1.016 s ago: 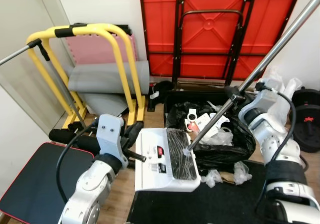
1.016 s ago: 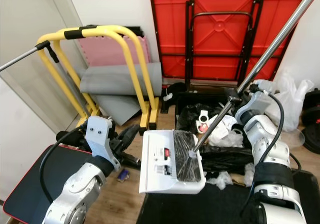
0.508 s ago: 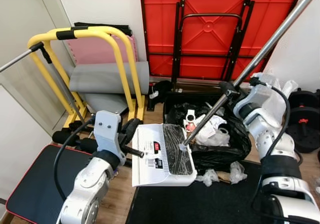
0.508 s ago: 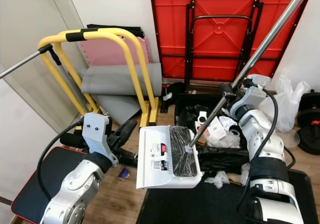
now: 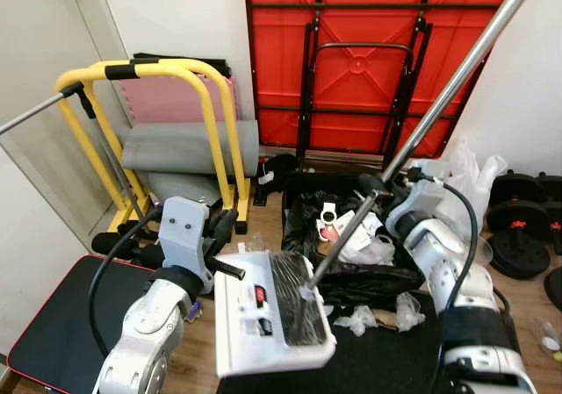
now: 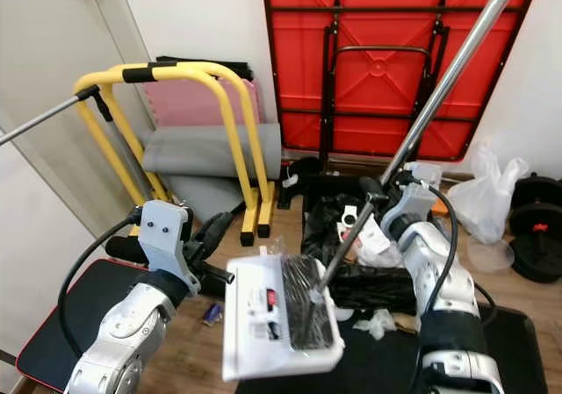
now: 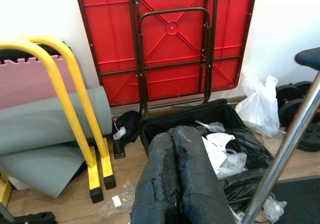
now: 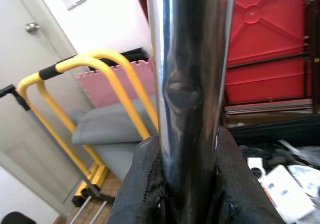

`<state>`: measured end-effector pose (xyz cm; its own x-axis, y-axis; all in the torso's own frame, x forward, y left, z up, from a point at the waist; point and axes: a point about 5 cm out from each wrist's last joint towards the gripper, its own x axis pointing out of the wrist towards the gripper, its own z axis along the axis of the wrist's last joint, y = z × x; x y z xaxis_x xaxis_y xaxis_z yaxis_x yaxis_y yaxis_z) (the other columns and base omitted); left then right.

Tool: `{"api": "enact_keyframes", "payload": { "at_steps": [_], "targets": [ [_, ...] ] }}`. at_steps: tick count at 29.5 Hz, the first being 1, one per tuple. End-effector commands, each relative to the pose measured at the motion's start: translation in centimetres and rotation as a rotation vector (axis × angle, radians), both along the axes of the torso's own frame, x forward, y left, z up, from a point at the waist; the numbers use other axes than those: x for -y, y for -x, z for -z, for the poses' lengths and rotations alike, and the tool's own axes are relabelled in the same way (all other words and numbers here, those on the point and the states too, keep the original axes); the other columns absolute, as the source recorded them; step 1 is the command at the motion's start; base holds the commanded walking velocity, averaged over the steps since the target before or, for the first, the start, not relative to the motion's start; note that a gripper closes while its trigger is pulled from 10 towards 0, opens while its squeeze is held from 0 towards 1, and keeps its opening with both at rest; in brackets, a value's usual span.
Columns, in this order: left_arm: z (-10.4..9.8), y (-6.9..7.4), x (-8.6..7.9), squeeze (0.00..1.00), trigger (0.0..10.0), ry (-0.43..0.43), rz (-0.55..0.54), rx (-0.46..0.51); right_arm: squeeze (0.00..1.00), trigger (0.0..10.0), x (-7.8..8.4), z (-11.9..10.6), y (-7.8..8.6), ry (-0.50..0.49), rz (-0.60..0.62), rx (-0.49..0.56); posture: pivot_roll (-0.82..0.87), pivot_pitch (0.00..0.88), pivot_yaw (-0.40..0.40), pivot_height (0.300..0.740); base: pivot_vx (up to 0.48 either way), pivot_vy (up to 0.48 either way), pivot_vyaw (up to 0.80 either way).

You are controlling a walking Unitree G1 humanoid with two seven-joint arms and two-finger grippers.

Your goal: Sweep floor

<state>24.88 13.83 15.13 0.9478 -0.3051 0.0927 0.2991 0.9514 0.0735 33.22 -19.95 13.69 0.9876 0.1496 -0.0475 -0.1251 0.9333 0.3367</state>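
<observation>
Broom pole (image 5: 439, 96), rigid slick metal, clamped low in right gripper (image 5: 373, 186); left gripper (image 7: 179, 184) pressed closed, holding nothing.

Wooden floor (image 5: 268, 208) under black mat (image 5: 386, 359)

The white dustpan (image 5: 268, 322) has tipped and dropped lower toward the black mat (image 5: 386, 359), now tilted where 1 second ago it sat level. The broom's metal pole (image 5: 439, 96) seems to have swung slightly leftward with it.
</observation>
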Motion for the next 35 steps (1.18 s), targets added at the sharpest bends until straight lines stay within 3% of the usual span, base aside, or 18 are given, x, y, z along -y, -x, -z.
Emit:
{"api": "enact_keyframes", "payload": {
  "at_steps": [1,12,19,35],
  "targets": [
    [0.3,-0.1,-0.4,0.0,10.0,-0.014,-0.024,-0.008,0.0,10.0,-0.4,-1.4,-0.1,-0.02,-0.005,0.057,-0.1,0.0,-0.03,0.74,0.0,0.0,0.0],
    [0.0,0.0,-0.3,0.0,10.0,-0.004,-0.009,0.027,0.0,10.0,-2.6,-1.3,1.3,-0.026,-0.087,0.087,-0.11,0.0,-0.028,0.74,0.227,0.0,-0.67],
    [0.0,-0.1,-0.3,0.0,10.0,-0.005,-0.01,0.031,0.0,10.0,-2.5,-1.8,1.1,-0.012,-0.09,0.108,-0.11,0.0,-0.027,0.74,0.357,0.0,-0.46],
    [-0.1,-0.2,-0.2,0.0,10.0,-0.005,-0.003,0.042,0.0,10.0,-2.8,-2.6,1.0,-0.015,-0.111,0.139,-0.11,0.0,-0.031,0.74,0.386,0.0,0.0]
  ]
}}
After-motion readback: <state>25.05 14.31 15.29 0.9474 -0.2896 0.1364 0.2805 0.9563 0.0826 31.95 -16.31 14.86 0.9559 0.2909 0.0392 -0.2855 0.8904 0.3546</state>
